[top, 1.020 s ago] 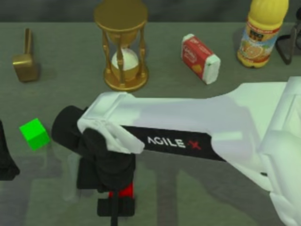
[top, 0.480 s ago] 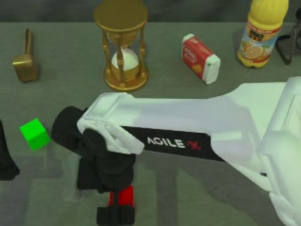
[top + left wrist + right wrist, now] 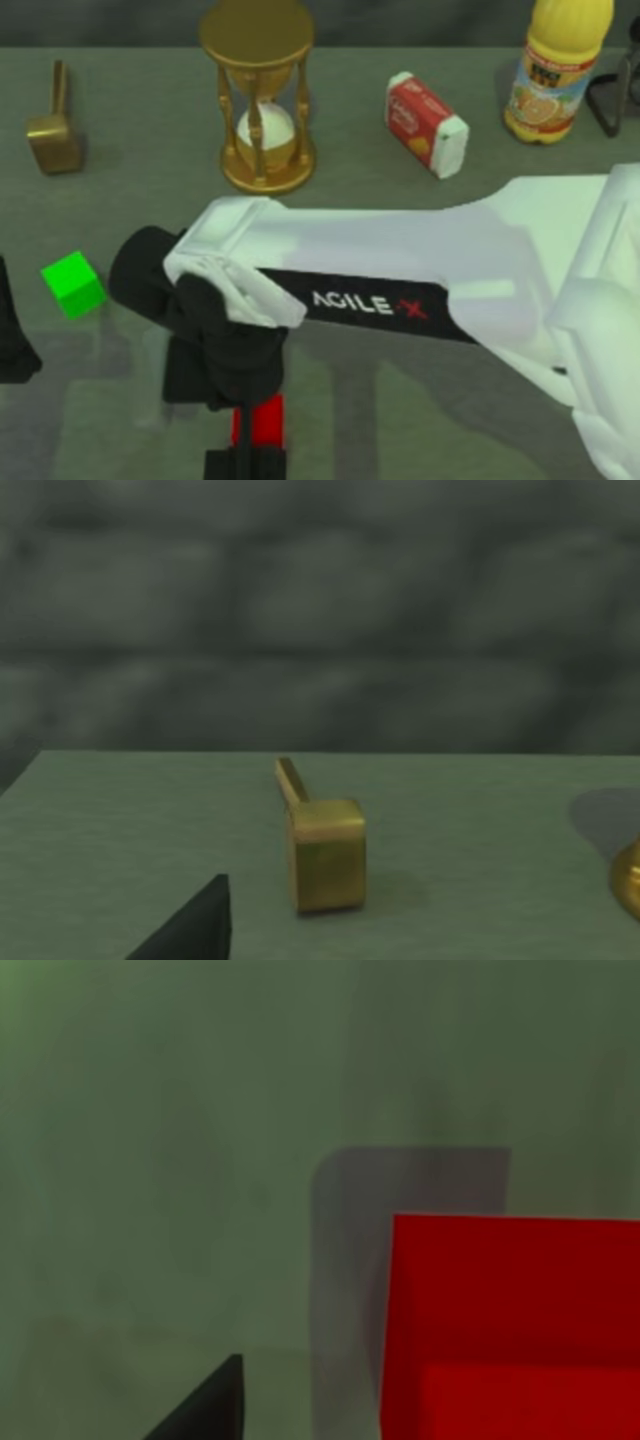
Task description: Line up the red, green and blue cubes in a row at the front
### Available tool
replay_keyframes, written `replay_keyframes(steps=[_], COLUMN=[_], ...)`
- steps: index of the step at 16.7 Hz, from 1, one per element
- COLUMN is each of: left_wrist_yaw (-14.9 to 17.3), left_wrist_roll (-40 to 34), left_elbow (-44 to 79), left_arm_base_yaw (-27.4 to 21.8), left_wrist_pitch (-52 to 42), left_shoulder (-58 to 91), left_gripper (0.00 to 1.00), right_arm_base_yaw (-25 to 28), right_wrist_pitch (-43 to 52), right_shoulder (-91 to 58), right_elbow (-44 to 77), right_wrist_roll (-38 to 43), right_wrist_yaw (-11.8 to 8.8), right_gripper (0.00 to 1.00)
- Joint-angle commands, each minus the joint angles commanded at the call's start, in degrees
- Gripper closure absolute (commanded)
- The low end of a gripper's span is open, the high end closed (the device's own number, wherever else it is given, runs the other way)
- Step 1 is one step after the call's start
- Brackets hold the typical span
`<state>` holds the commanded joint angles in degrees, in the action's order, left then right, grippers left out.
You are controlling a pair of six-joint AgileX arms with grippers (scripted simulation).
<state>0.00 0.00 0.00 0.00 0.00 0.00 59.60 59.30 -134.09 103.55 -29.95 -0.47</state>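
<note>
Grey-green table (image 3: 130, 150) meeting a dark stone wall (image 3: 320, 610).
Two cubes showing — red cube (image 3: 262, 420) released by right gripper (image 3: 246, 462), green cube (image 3: 72, 284) lying loose; left gripper's state: cannot tell.

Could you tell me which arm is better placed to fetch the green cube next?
Probably left: the green cube lies near the table's left edge, close to the left arm, while the right gripper has just released the red cube.

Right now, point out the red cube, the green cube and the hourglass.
red cube (image 3: 263, 420), top view, its top face.
green cube (image 3: 71, 282), top view, its top face.
hourglass (image 3: 257, 34), top view, its gold top cap.
</note>
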Motion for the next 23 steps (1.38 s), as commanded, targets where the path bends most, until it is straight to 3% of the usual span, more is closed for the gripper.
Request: replay_keyframes(steps=[8, 14, 18, 23], left_wrist_yaw=[0.0, 0.0, 0.0, 0.1], left_wrist_roll=[0.0, 0.0, 2.7, 11.1], left_elbow=[0.0, 0.0, 4.6, 18.6], left_arm_base_yaw=[0.0, 0.0, -0.2, -0.8], left_wrist_pitch=[0.0, 0.0, -3.1, -13.1], left_shoulder=[0.0, 0.0, 4.8, 22.3], left_gripper=[0.00, 0.00, 0.00, 0.00], right_arm_base_yaw=[0.4, 0.2, -2.5, -12.0], right_wrist_pitch=[12.9, 13.7, 9.7, -2.5], right_shoulder=[2.7, 3.0, 8.5, 28.4], right_elbow=[9.8, 10.6, 6.0, -9.6], right_wrist_roll=[-0.2, -0.2, 0.9, 5.4], right_wrist_yaw=[0.0, 0.0, -0.6, -1.9], right_gripper=[0.00, 0.00, 0.00, 0.00])
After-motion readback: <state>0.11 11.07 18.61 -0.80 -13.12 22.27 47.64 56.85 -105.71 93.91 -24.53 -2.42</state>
